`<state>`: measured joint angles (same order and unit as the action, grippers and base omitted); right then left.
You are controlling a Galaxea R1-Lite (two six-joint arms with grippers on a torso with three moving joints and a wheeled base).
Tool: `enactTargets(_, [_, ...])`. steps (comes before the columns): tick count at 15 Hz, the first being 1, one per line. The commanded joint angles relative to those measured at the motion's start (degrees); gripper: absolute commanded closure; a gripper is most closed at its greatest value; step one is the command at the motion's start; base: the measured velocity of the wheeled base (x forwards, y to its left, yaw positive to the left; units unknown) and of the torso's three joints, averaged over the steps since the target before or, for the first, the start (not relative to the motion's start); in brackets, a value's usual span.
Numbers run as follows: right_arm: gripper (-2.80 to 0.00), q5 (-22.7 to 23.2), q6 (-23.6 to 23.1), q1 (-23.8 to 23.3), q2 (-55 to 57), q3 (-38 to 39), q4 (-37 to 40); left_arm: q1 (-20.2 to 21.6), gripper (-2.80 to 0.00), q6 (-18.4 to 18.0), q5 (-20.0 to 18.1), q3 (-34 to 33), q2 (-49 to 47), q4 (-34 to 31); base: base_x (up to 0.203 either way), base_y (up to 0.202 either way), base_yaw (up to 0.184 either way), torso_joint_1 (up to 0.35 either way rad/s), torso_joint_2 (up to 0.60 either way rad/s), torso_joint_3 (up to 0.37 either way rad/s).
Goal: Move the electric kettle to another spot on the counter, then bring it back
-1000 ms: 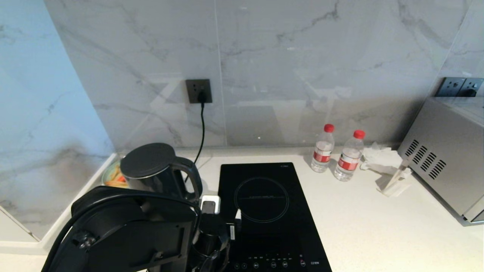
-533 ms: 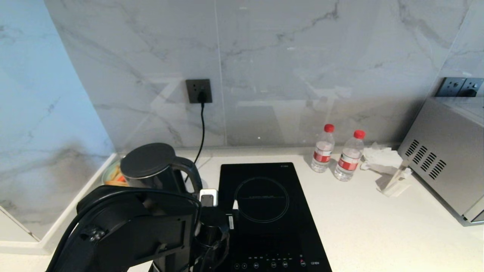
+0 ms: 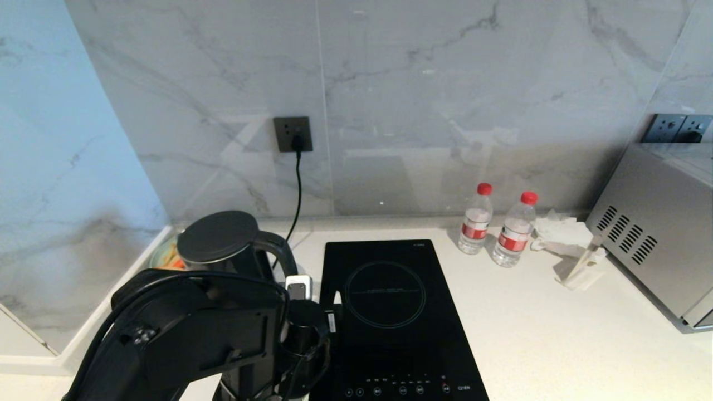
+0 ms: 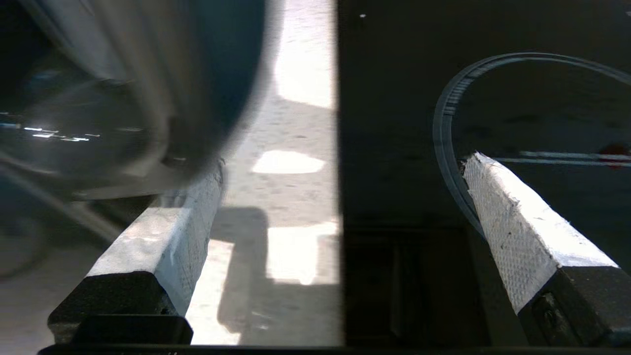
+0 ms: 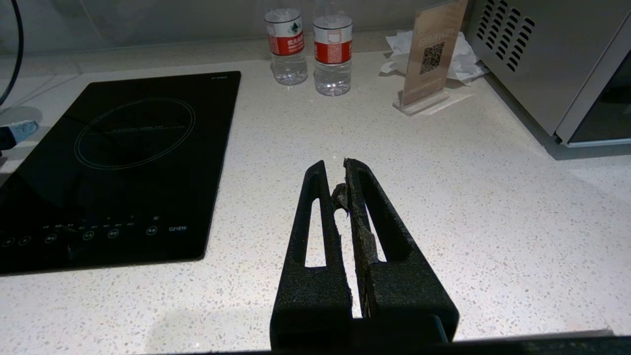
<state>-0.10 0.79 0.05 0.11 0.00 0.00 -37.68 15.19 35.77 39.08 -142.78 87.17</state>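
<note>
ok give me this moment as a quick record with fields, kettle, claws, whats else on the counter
kettle: upright at the left back of the counter, lid on, handle toward the hob
left claw: open, empty, low beside the kettle, one finger near its body, the other over the hob
right claw: shut, empty, parked over bare counter
also there: two bottles, card stand, microwave

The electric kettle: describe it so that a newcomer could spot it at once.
Start at the black induction hob set into the white counter. Left of it, near the corner wall, stands the electric kettle. It is the only tall, glossy black jug there, with a flat round grey lid and a big loop handle.
</note>
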Motion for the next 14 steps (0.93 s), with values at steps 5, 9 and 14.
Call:
enactTargets(5, [0.00,0.01,0.00,0.04,-0.02,0.00,0.00,0.15,-2.80,-0.07,0.18,0.29,-1.79,0.49,0.000,0.000,0.000,0.000,0.00,0.000])
enactTargets(9, [0.00,0.01,0.00,0.04,-0.02,-0.09,0.00,0.68,-2.80,-0.68,0.18,0.77,-2.51,0.49,0.000,0.000,0.000,0.000,0.00,0.000])
enactTargets(14, [0.00,0.01,0.00,0.04,-0.02,-0.01,0.00,-0.88,-2.80,-0.33,-0.49,-2.24,-0.63,0.49,0.000,0.000,0.000,0.000,0.00,0.000])
